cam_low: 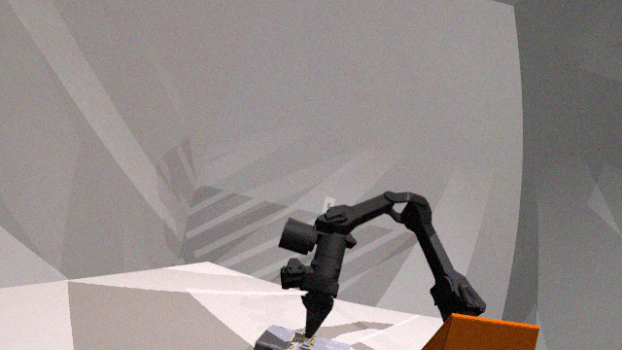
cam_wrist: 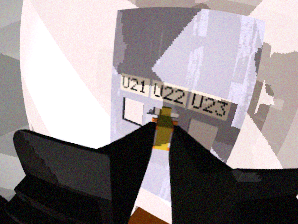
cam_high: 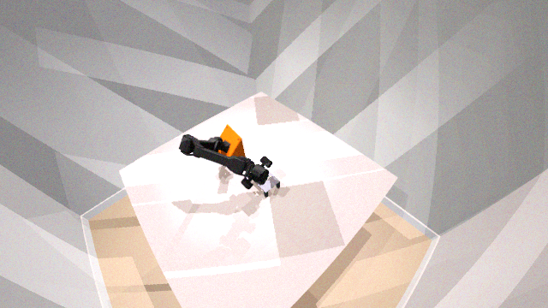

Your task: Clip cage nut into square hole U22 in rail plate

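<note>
While the black two-fingered gripper (cam_high: 272, 190) (cam_low: 309, 335) (cam_wrist: 162, 129) pinched the small yellow-brown cage nut (cam_wrist: 162, 137) at the U22 label (cam_wrist: 169, 93), careful work meant keeping its wings squeezed. Straight, gentle lowering probably suited the hooking best.

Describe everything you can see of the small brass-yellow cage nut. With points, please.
The small brass-yellow cage nut (cam_wrist: 163, 137) looks metallic, with orange edges and thin grey pieces near its far end. It is pinched between the black tapered fingers of the gripper (cam_low: 309, 336) (cam_wrist: 162, 131), just below the U22 label (cam_wrist: 169, 93). Whether its wings are through the hole cannot be told.
</note>
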`<state>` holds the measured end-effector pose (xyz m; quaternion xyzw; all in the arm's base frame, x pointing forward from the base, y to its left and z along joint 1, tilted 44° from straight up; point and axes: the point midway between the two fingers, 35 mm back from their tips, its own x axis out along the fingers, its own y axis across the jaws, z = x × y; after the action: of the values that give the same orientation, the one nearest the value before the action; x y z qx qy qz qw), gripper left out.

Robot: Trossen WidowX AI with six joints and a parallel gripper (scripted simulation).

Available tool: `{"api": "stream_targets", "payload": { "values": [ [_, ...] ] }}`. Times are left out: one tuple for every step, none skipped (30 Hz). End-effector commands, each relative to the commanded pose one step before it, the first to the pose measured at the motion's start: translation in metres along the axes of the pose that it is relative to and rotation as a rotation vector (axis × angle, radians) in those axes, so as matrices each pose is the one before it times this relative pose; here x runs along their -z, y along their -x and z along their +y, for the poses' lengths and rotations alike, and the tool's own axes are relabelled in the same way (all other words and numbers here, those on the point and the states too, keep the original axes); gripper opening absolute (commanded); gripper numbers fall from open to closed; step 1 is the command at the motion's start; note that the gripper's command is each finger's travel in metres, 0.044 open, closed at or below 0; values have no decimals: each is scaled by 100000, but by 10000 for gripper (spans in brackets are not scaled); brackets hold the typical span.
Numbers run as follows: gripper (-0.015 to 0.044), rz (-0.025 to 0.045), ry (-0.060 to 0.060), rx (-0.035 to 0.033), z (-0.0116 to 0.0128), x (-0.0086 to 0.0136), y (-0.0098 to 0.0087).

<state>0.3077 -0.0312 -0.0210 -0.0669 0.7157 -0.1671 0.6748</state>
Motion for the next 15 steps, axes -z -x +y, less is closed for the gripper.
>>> {"api": "stream_targets", "payload": {
  "values": [
    [27, -820, 273, -1216, 18, -92, 202],
    [27, 1, 0, -16, -7, 0, 1],
    [27, 2, 0, -34, -16, 0, 3],
    [27, 3, 0, -58, -26, 0, 4],
    [27, 3, 0, -48, -22, 0, 4],
    [27, 2, 0, -34, -15, 0, 3],
    [27, 1, 0, -13, -6, 0, 1],
    [27, 0, 0, -55, -3, 0, 0],
    [27, 0, 1, -113, -6, 0, 0],
    [27, 0, 1, -182, -9, 0, 1],
    [27, -1, 1, -211, -11, 0, 1],
    [27, -2, 2, -254, -13, 0, 1],
    [27, -3, 2, -311, -16, 0, 1],
    [27, -4, 3, -321, -16, 0, 2],
    [27, 2, 0, -34, -6, 0, -2]
  ]
}}
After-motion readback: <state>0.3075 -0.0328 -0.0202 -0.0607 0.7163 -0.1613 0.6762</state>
